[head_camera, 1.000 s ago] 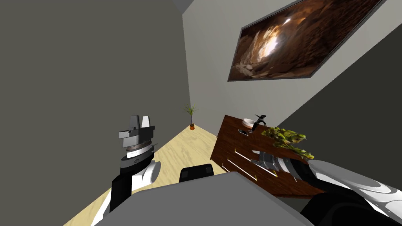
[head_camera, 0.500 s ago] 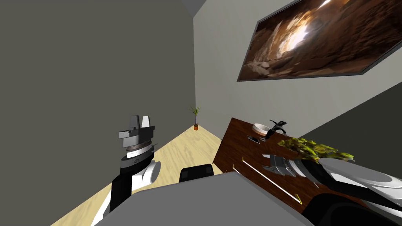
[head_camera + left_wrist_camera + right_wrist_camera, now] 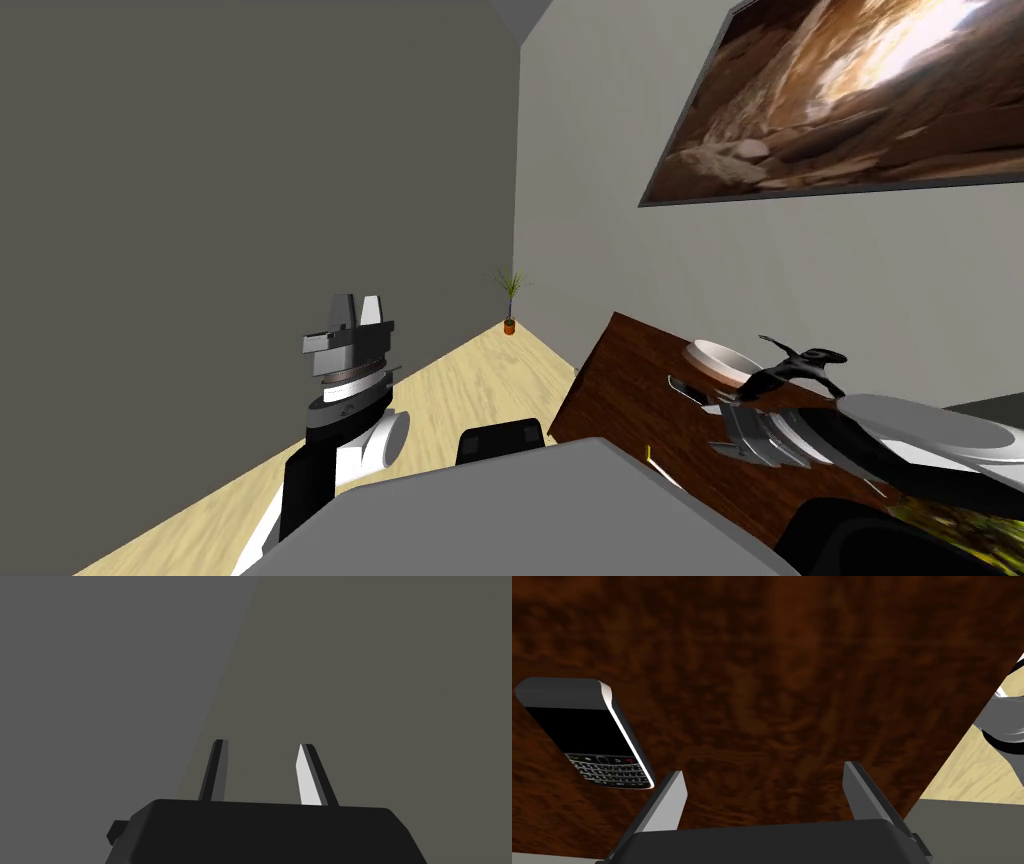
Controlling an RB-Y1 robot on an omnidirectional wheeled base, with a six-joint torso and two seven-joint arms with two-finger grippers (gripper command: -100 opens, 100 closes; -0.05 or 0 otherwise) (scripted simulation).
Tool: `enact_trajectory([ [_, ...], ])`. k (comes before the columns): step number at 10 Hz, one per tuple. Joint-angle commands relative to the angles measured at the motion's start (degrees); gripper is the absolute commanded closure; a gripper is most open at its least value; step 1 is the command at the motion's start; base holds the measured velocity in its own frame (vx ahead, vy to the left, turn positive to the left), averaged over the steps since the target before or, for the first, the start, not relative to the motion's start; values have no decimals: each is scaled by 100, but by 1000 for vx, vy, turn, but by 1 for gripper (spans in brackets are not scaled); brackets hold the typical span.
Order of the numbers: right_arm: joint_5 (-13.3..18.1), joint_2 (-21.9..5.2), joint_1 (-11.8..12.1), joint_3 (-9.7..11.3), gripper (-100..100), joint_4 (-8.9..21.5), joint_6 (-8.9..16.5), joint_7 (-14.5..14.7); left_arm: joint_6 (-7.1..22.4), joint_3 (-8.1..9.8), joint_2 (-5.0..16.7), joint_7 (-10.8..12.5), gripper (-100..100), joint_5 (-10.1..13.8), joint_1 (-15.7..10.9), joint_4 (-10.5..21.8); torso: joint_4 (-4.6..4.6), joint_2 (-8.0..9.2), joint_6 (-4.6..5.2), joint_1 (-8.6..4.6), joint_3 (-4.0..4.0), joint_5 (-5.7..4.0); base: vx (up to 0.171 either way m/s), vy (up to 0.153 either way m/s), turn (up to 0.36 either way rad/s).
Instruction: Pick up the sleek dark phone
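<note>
Left claw [image 3: 357,298]: raised at left, gap narrow, empty. Phone [image 3: 582,731]: flat on table [image 3: 792,676], just outside right claw [image 3: 763,767], which is spread wide and empty. Right wrist view resolves screen and keypad; legends illegible. Head view places bowl [image 3: 722,357] just right of phone.

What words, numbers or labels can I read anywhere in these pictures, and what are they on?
No text here is legible.
Dark phone, keypad: tiny white marks and one red mark on the keys, too small to read.
Phone screen: black and blank.
Framed picture on the wall: a rocky cave scene, no writing.
Wooden top under the phone: no label.
</note>
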Motion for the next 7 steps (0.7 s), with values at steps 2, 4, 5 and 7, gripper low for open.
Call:
enact_trajectory([
  [2,145,-202,301,113,-100,237,87,-27,0,0,0,0,0,0,0,0,0,-1,1,-2,0,0,119,-111,282],
  [4,225,-287,547,285,-100,393,185,-65,0,1,1,0,0,0,0,0,1,7,3,-19,4,-4,85,-151,295],
  [5,246,-289,644,382,-100,421,221,-82,0,0,0,0,0,0,0,0,2,9,1,-20,6,-6,65,-145,280],
  [7,249,-301,678,363,-100,342,264,-123,0,1,0,0,0,0,1,0,6,24,11,1,14,-2,28,-65,42],
])
